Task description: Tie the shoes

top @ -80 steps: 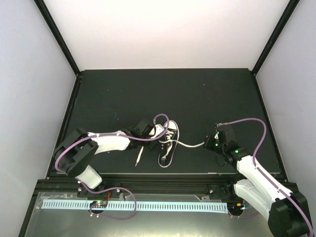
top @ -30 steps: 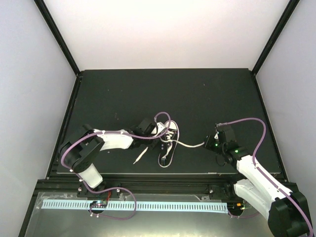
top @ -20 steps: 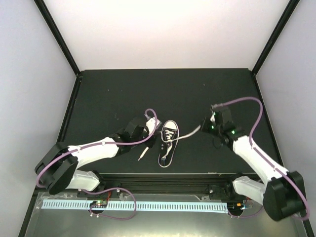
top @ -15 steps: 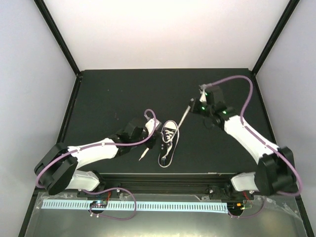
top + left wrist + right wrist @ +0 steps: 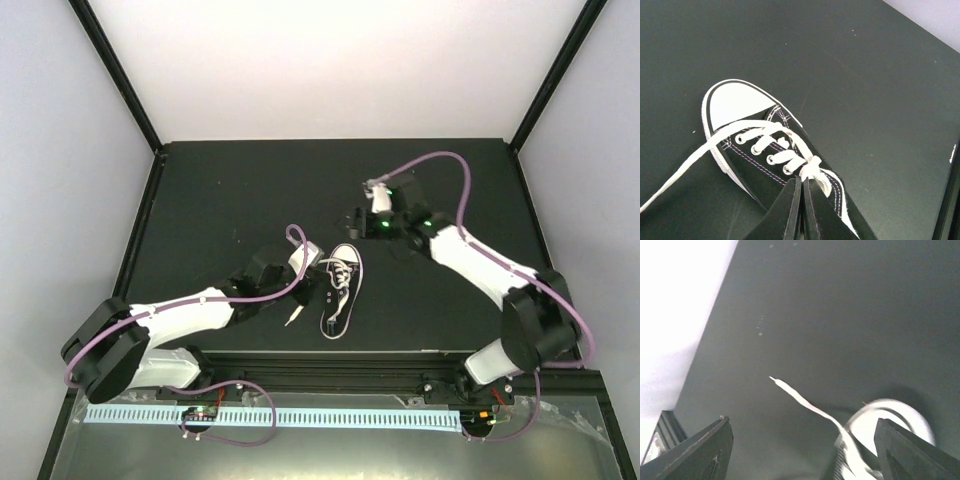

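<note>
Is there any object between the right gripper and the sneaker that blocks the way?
Nothing visible does. Only bare table lies between the right gripper and the sneaker; a loose lace end shows ahead of its open jaws.

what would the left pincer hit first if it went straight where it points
Likely the white laces crossing at the top eyelets of the sneaker; the shut left pincer points right at them, though depth is unclear.

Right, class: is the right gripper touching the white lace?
Apart. The right wrist view shows the right gripper with its jaws wide open. The lace runs between them with a clear gap to each finger.
</note>
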Tool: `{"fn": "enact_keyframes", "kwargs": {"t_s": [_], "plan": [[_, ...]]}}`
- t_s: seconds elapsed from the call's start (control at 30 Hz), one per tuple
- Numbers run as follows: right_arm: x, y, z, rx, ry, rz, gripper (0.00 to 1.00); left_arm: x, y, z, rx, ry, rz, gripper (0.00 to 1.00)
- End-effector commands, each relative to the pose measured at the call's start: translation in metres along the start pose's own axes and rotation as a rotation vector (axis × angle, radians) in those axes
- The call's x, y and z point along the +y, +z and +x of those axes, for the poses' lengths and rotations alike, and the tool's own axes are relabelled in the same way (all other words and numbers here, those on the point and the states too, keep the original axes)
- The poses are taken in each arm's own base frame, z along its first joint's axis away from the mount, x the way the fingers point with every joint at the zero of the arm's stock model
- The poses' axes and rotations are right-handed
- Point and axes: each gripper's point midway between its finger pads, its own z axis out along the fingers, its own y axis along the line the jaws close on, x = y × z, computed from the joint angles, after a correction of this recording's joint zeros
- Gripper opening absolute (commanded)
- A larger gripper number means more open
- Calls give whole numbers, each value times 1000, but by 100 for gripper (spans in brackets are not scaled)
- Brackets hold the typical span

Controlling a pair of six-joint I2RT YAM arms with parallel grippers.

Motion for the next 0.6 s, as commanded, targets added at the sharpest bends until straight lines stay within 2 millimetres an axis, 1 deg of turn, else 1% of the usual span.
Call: {"fn": "enact_keyframes", "kwargs": {"t_s": [0.0,0.13,0.17,0.23,0.33,0.5,0.57], "plan": [[-1,-42,23,-41,-128,-78,79,-12,3,-11,-35,-2,57,1],[18,-51,82,49,-216,-294,73,-15,3,-15,-42,-1,72,2],[20,-52,93,58,-231,-318,72,-16,3,-15,-42,0,75,2],[19,-50,109,69,-255,-327,68,-17,3,-14,-40,-1,77,2],[18,-44,118,73,-267,-322,59,-15,3,-11,-30,0,72,2],[23,-25,123,94,-318,-320,55,-14,3,-9,-24,-5,69,2],[22,-17,124,105,-322,-321,52,-14,3,-9,-24,-4,67,2]]}}
